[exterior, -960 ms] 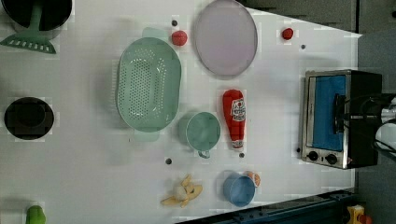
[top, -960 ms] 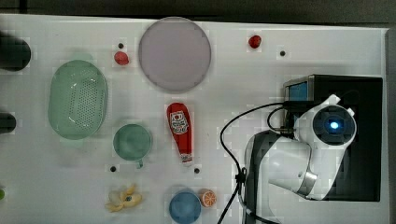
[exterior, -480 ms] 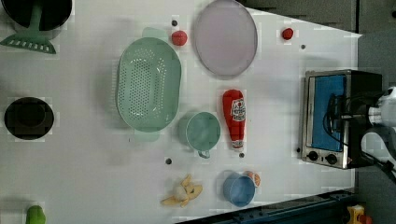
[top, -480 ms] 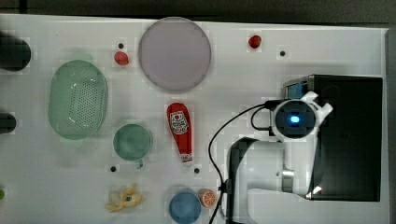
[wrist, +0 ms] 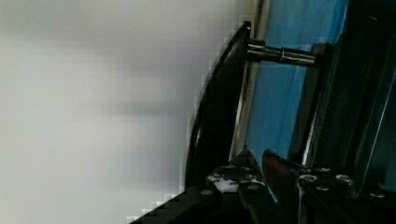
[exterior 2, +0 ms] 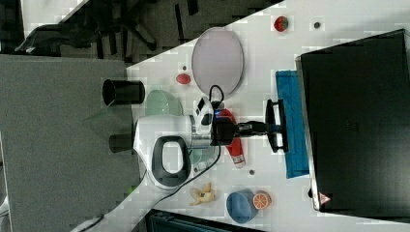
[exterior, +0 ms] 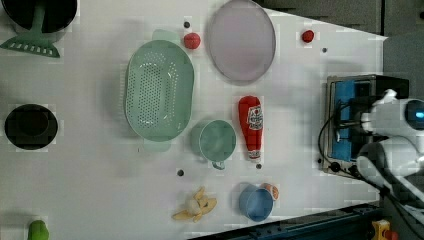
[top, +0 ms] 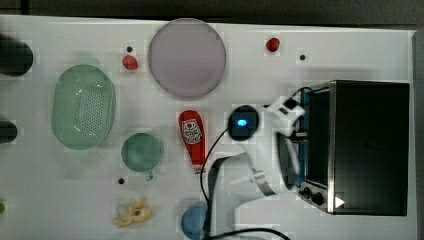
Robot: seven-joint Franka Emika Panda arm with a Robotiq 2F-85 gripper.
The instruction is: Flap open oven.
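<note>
The oven (top: 370, 145) stands at the top view's right, with a black top and a silver front frame. Its blue glass door (exterior 2: 292, 130) leans out from the frame, partly open. My gripper (exterior 2: 271, 126) is hooked behind the door's black handle (exterior 2: 279, 108), reaching it from above. In the wrist view the curved handle (wrist: 215, 107) passes to the left of my fingers (wrist: 280, 170), with blue glass (wrist: 280, 93) just behind it. The two knobs (top: 312, 194) sit at the front's lower end. In the left view my gripper (exterior: 350, 122) covers part of the door.
A red ketchup bottle (top: 192, 132) lies just behind my arm, with a teal cup (top: 142, 151) and a green colander (top: 83, 106) further off. A round plate (top: 186, 57), a blue cup (top: 192, 220) and a banana (top: 131, 212) also lie on the white table. My black cable loops near the bottle.
My wrist has moved off the oven's top toward the top view's left, drawing the handle along. The door has tipped outward from the frame.
</note>
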